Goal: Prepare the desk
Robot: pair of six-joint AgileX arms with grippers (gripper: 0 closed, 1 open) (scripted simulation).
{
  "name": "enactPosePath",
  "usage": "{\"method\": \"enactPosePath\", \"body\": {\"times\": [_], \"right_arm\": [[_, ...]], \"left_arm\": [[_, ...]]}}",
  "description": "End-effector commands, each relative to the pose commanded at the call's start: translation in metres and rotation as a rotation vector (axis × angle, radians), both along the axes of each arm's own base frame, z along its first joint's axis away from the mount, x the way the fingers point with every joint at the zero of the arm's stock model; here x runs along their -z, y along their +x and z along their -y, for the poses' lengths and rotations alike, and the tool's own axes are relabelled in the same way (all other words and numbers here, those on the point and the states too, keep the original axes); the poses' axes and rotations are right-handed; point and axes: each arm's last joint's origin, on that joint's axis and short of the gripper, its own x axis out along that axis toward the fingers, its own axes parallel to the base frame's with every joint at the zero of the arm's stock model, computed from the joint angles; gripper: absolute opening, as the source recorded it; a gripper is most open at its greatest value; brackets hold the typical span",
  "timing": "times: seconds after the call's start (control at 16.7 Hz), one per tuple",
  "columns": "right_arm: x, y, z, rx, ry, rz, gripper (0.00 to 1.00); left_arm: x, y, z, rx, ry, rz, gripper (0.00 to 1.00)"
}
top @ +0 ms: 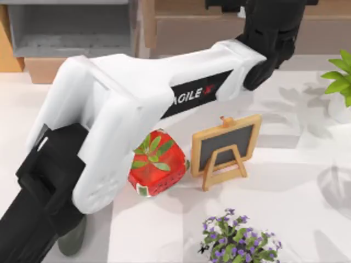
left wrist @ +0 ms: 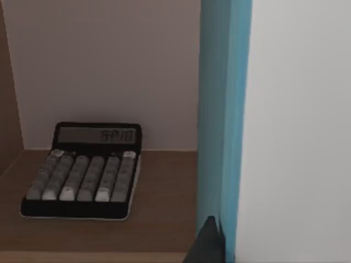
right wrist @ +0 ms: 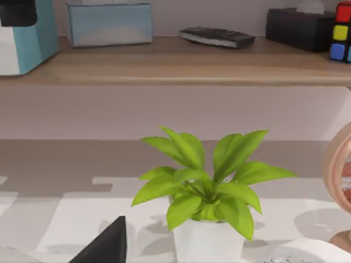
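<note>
The desk (top: pixel 285 181) is a wide white tabletop. My left arm stretches across it from the lower left to the wooden shelf unit (top: pixel 71 33) at the back, and the left gripper (top: pixel 270 33) is at the shelf's right part. The gripper is shut on an upright blue and white box (left wrist: pixel 225 109) that stands on the shelf board (right wrist: pixel 181 63); one fingertip (left wrist: pixel 207 244) presses on its blue side. From the right wrist view the same box (right wrist: pixel 24 44) has a left gripper (right wrist: pixel 16 11) finger against its side. My right gripper (right wrist: pixel 109 244) hangs low over the desk, near a green potted plant (right wrist: pixel 205 192).
A black calculator (left wrist: pixel 85 170) lies on the shelf beside the box. A pale blue box (right wrist: pixel 109 23), a black tissue box (right wrist: pixel 299 27) and a colour cube (right wrist: pixel 341 33) share that shelf. On the desk stand a red strawberry-shaped box (top: pixel 158 164), a small chalkboard easel (top: pixel 226 148) and purple flowers (top: pixel 236 241).
</note>
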Motion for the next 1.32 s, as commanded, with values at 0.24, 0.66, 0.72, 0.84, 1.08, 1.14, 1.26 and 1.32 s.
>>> {"method": "enactPosePath", "body": {"times": [0.24, 0.66, 0.72, 0.84, 1.08, 1.14, 1.26, 1.32], "right_arm": [[0.0, 0.0, 0.0, 0.0, 0.0, 0.0, 1.0], [0.0, 0.0, 0.0, 0.0, 0.0, 0.0, 1.0], [0.0, 0.0, 0.0, 0.0, 0.0, 0.0, 1.0], [0.0, 0.0, 0.0, 0.0, 0.0, 0.0, 1.0], [0.0, 0.0, 0.0, 0.0, 0.0, 0.0, 1.0], [0.0, 0.0, 0.0, 0.0, 0.0, 0.0, 1.0], [0.0, 0.0, 0.0, 0.0, 0.0, 0.0, 1.0], [0.0, 0.0, 0.0, 0.0, 0.0, 0.0, 1.0]], "left_arm": [[-0.008, -0.021, 0.0, 0.0, 0.0, 0.0, 0.0], [-0.009, -0.027, -0.002, -0.005, 0.003, -0.001, 0.0], [-0.01, -0.028, -0.003, 0.002, -0.003, 0.001, 0.0], [-0.013, -0.034, -0.005, 0.04, -0.02, 0.009, 0.0], [-0.013, -0.061, -0.018, 0.187, 0.012, 0.008, 0.0], [-0.014, -0.07, -0.026, 0.227, 0.041, 0.009, 0.0], [-0.016, -0.085, -0.051, 0.297, 0.126, 0.017, 0.0], [-0.018, -0.093, -0.067, 0.325, 0.181, 0.024, 0.0]]}}
